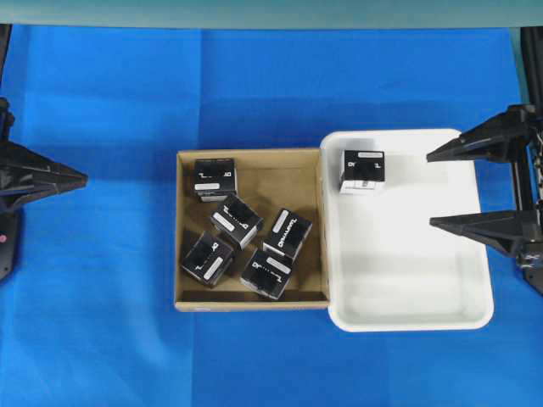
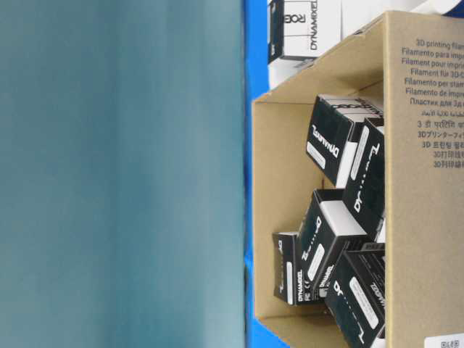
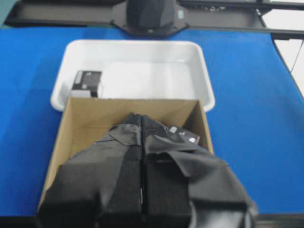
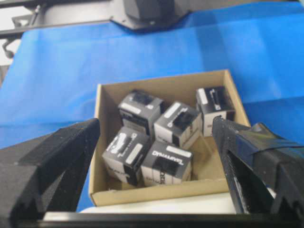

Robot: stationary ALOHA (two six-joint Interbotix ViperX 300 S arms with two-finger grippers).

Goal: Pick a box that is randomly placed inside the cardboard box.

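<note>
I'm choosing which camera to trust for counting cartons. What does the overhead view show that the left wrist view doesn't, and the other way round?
Only the overhead shows all five black cartons in the cardboard box, and the open right gripper.

Only the left wrist view shows the left gripper's fingers pressed shut, hiding most of the cardboard box.

Both show the white tray with one carton in it.

Blue cloth (image 1: pixel 254 85) covers the whole table; white plastic tray (image 1: pixel 424 288) sits on it right of centre in the overhead view - long side touching the neighbouring brown wall; teal-grey panel (image 2: pixel 116 174) fills the left half of the table-level view.
</note>
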